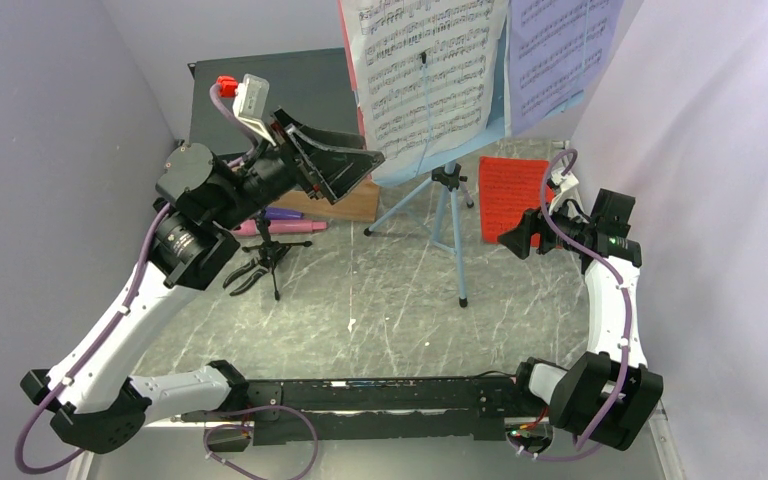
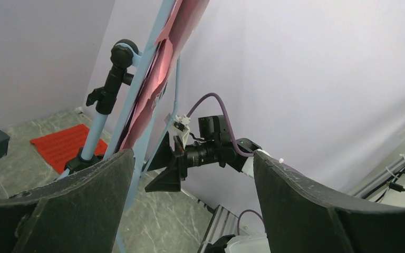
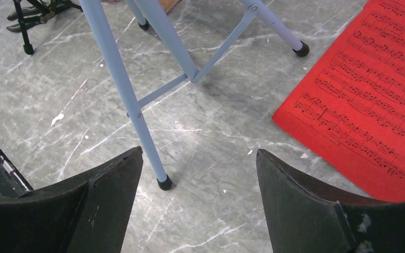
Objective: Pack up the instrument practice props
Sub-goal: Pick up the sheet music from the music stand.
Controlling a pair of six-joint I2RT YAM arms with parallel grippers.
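The light-blue music tripod (image 1: 443, 225) stands mid-table, carrying a white music sheet (image 1: 425, 70) and a lavender one (image 1: 560, 55). In the left wrist view a red sheet (image 2: 158, 68) shows on its front. Another red sheet (image 1: 510, 195) lies flat at the right. Pink (image 1: 282, 228) and purple (image 1: 282, 213) microphones lie at the left by a black tripod mic holder (image 1: 260, 265). My left gripper (image 1: 345, 165) hangs open and empty, raised beside the stand's left edge (image 2: 193, 153). My right gripper (image 1: 520, 235) is open and empty, low over the table near a tripod leg (image 3: 121, 79).
A brown wooden board (image 1: 348, 205) lies under my left gripper. A dark grey box (image 1: 260, 90) sits at the back left. Lavender walls close in on both sides. The tripod's three legs spread across the middle of the marbled table (image 1: 360, 320).
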